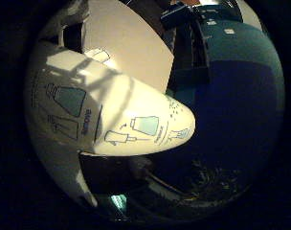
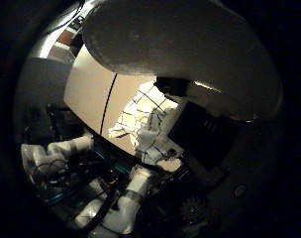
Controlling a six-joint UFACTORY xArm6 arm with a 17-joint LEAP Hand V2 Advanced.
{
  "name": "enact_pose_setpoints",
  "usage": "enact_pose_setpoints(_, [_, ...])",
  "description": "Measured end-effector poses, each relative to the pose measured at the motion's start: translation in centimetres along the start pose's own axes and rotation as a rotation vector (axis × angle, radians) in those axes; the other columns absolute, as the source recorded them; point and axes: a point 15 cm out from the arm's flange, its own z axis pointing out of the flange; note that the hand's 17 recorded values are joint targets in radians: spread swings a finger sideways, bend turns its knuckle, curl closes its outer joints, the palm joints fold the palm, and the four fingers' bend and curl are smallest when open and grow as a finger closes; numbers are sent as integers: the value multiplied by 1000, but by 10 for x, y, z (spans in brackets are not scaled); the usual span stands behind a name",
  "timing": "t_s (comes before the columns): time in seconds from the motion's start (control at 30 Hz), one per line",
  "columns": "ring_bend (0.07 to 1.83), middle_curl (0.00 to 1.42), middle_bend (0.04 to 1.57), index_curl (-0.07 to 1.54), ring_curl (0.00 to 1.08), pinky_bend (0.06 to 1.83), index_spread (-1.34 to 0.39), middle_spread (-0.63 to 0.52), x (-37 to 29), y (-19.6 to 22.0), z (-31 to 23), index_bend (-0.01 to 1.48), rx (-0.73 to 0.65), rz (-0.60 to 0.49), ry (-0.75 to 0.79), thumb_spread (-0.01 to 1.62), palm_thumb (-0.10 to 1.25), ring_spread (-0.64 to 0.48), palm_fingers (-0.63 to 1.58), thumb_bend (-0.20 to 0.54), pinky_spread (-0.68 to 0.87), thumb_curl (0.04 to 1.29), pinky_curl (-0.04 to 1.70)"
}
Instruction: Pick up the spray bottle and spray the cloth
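Closest to the palm: the spray bottle (image 1: 112,115), white, with pale blue line drawings of bottles printed on its side. It fills most of the little finger side view and lies across the palm, so it is hard up against the hand. Its rounded end shows in that view; in the thumb side view the same white body spans the picture as a broad curved mass.

The hand (image 2: 190,134): white and black parts sit directly beside the bottle in the thumb side view, and one finger (image 2: 150,136) reaches out past the bottle's edge. The fingers appear wrapped about the bottle, though only part of the wrap is visible, so the hold is probable rather than certain. A small gear of the hand shows in the dark near the view's edge.

Beyond the bottle: the cloth (image 2: 140,111), white with a dark grid check, lies crumpled on the pale counter (image 2: 88,94). It is apart from the bottle, with the finger between the two in the view. A dark straight line runs across the counter surface beside the cloth.

Farther off: the counter's edge, then dark floor and a teal and blue surface (image 1: 241,91) past it. White arm segments (image 2: 66,148) sit off the counter's edge.
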Motion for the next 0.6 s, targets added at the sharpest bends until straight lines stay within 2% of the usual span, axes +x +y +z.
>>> enact_pose_setpoints(0.27, [1348, 692, 1408, 767, 776, 1093, -189, -103, -51, 27, 72, 1214, -191, -79, 122, 1079, 1051, -213, 1132, -14, -205, 477, 1163])
enact_pose_setpoints(0.6, [1345, 692, 1408, 765, 779, 1089, -189, -103, -75, 25, 90, 1215, -232, -110, 138, 1097, 1040, -214, 1133, -14, -225, 467, 1167])
